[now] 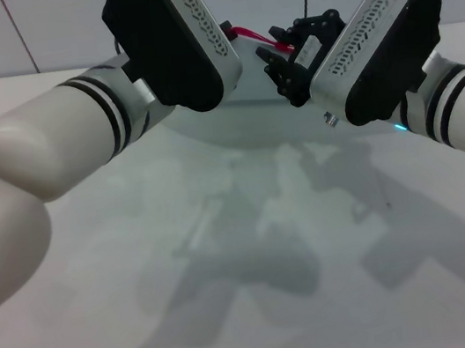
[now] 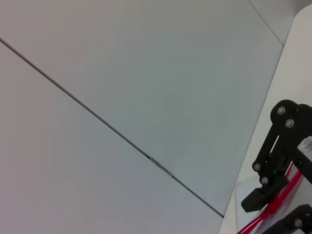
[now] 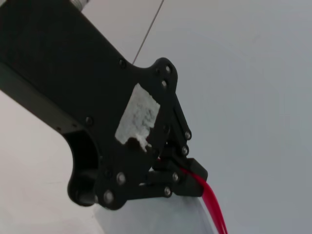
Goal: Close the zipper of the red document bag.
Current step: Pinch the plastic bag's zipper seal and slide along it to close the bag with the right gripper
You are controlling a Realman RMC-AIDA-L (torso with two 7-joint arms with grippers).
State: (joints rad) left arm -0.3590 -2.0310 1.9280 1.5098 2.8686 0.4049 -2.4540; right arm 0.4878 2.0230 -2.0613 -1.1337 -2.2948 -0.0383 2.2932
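The red document bag (image 1: 225, 126) is a translucent pale pouch at the far middle of the table, below and between both grippers. Its zipper (image 1: 275, 43) shows as a short red strip between them. My right gripper (image 1: 285, 71) is at the strip; in the left wrist view its black fingers (image 2: 258, 199) stand on either side of the zipper (image 2: 280, 202). The left gripper's fingertips just show past its housing in the head view. In the right wrist view my left gripper (image 3: 187, 175) is shut on the zipper (image 3: 213, 207), above the bag (image 3: 161, 217).
The white table (image 1: 262, 294) stretches toward me, crossed by the arms' shadows. A pale wall with a thin dark seam (image 2: 112, 129) stands behind the table's far edge. Both forearms cross the upper part of the head view.
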